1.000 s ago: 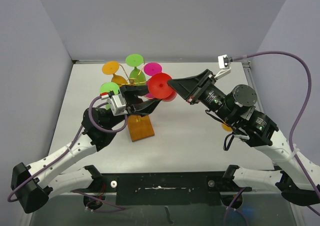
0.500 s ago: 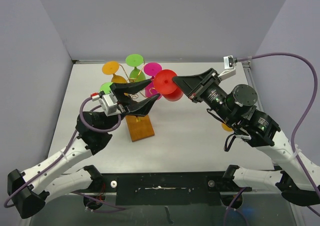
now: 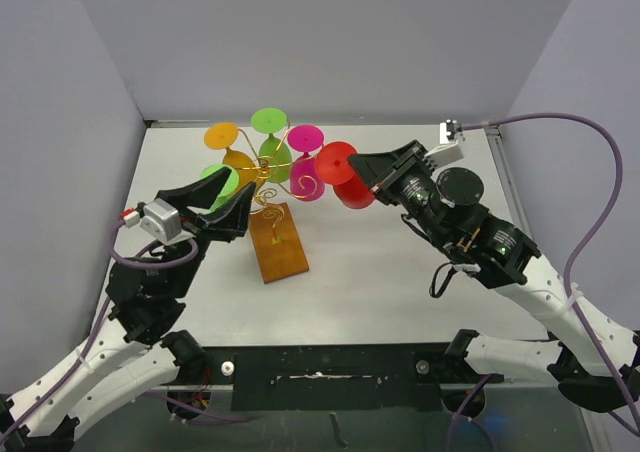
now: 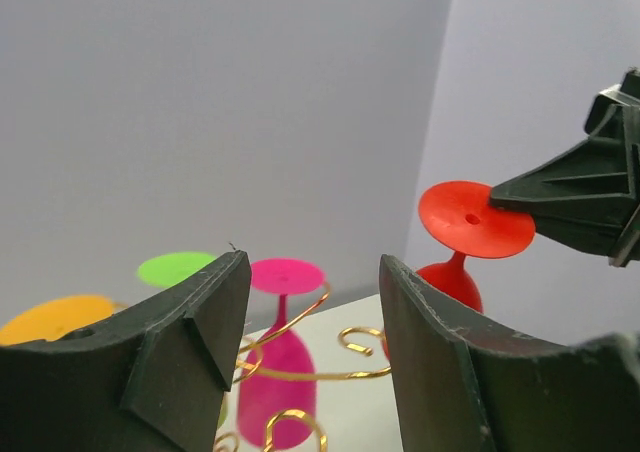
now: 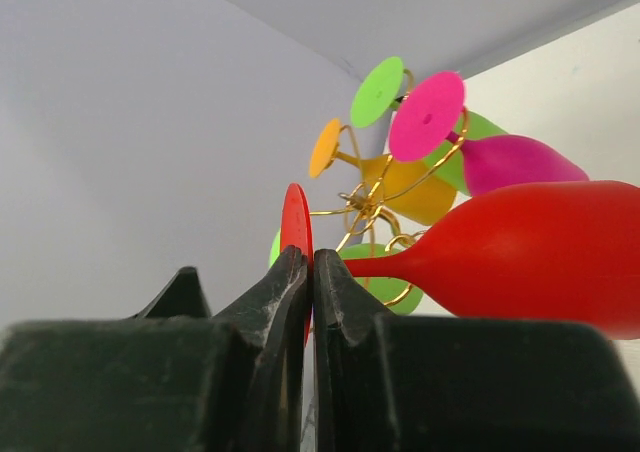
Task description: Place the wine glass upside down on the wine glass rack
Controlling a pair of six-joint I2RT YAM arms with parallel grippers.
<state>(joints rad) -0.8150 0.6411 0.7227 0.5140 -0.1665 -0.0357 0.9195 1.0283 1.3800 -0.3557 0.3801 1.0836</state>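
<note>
Top external view is showing the right gripper (image 3: 352, 162) pinching shut on the flat foot of the red wine glass (image 3: 352, 190). The glass is hanging in the air just right of the wine glass rack (image 3: 280, 247), which is standing on the left half of the bench (image 3: 400, 262), toward its far edge. The foot is pointing up and the bowl down, leaning a little. The rack is lying to the glass's left, so the right arm is probably needing to slide it that way. The left gripper (image 3: 238, 185) is hanging half open and empty on the rack's other side.
</note>
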